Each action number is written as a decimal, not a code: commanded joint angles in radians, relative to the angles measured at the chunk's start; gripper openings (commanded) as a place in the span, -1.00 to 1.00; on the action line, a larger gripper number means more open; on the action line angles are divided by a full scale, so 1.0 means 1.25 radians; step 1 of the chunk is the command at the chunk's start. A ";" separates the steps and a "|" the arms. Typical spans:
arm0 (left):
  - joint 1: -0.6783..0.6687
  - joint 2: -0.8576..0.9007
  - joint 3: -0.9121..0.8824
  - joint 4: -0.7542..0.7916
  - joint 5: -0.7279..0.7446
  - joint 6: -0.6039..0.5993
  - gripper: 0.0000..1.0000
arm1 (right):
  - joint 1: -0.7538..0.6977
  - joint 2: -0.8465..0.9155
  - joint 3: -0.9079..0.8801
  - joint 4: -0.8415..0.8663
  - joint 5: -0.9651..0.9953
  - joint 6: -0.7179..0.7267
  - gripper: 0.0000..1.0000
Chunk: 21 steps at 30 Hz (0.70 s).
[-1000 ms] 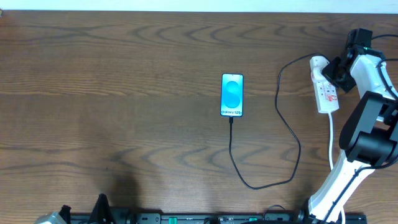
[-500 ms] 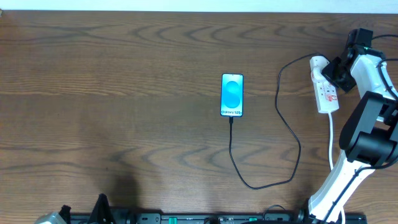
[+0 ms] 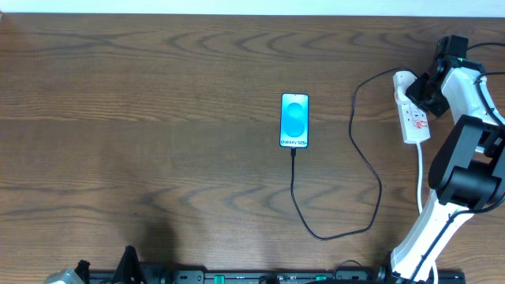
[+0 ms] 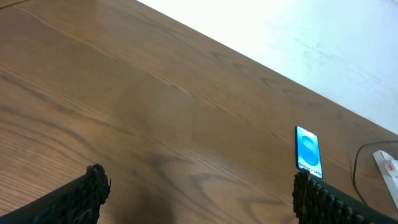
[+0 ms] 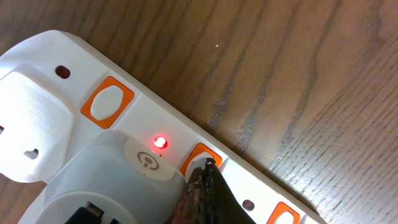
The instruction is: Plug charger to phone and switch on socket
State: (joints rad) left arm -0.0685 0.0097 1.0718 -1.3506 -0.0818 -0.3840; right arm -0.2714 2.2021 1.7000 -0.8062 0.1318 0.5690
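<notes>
Noted a slight shift of the right gripper (image 3: 428, 85) toward the far edge since a second ago. Found phone (image 3: 294, 120), charger (image 3: 371, 170) and socket (image 3: 412, 114) unmoved.

Located the phone flat on the tabletop (image 3: 158, 118), a little right of centre, screen lit blue, white band at its near end. Traced the charger from that near end, where it appears joined, toward the near edge, then in a loop right and back up to the far end of the socket.

Located the socket near the far right corner, lying roughly along the right edge, white cord trailing toward the near edge.

Confirmed in the right wrist view a pale grey plug (image 5: 112, 180) seated in the socket, a red light (image 5: 160, 142) glowing beside it, and orange switches (image 5: 107, 102) along one side.

Found the right gripper pressed together, pinching nothing, its tip resting at the orange switch next to the light.

Found the left gripper (image 4: 199, 186) spread wide and empty, high over the near left part of the tabletop, well apart from the phone.
</notes>
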 commanded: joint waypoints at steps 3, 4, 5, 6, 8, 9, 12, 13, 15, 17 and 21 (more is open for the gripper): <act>-0.004 -0.006 0.002 0.000 -0.007 0.010 0.92 | 0.042 0.027 -0.012 -0.038 -0.003 -0.007 -0.98; -0.004 -0.006 0.002 0.000 -0.007 0.011 0.92 | 0.042 0.021 -0.012 -0.043 0.009 -0.007 -0.98; -0.004 -0.006 0.002 0.000 -0.007 0.010 0.92 | 0.040 0.003 -0.012 -0.053 0.027 -0.008 -0.98; -0.004 -0.006 0.002 0.000 -0.007 0.011 0.92 | 0.040 -0.016 -0.012 -0.060 0.038 -0.008 -0.98; -0.004 -0.006 0.002 0.000 -0.007 0.010 0.92 | 0.039 -0.051 -0.012 -0.067 0.044 -0.008 -0.98; -0.004 -0.006 0.002 0.000 -0.007 0.010 0.92 | 0.038 -0.081 -0.012 -0.069 0.042 -0.008 -0.98; -0.004 -0.006 0.002 0.000 -0.007 0.010 0.92 | 0.038 -0.167 -0.012 -0.071 0.039 -0.007 -0.98; -0.004 -0.006 0.002 0.000 -0.007 0.010 0.92 | 0.039 -0.196 -0.012 -0.071 0.035 -0.007 -0.98; -0.004 -0.006 0.002 0.000 -0.007 0.010 0.92 | 0.041 -0.276 -0.012 -0.063 0.014 -0.007 -0.98; -0.004 -0.006 0.002 0.000 -0.007 0.010 0.92 | 0.041 -0.361 -0.012 -0.046 -0.008 -0.007 -0.98; -0.004 -0.006 0.002 0.000 -0.007 0.010 0.92 | 0.041 -0.533 -0.012 0.017 -0.045 -0.008 -0.98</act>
State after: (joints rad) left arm -0.0685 0.0097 1.0718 -1.3506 -0.0814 -0.3840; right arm -0.2222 1.6466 1.6768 -0.8062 0.1169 0.5690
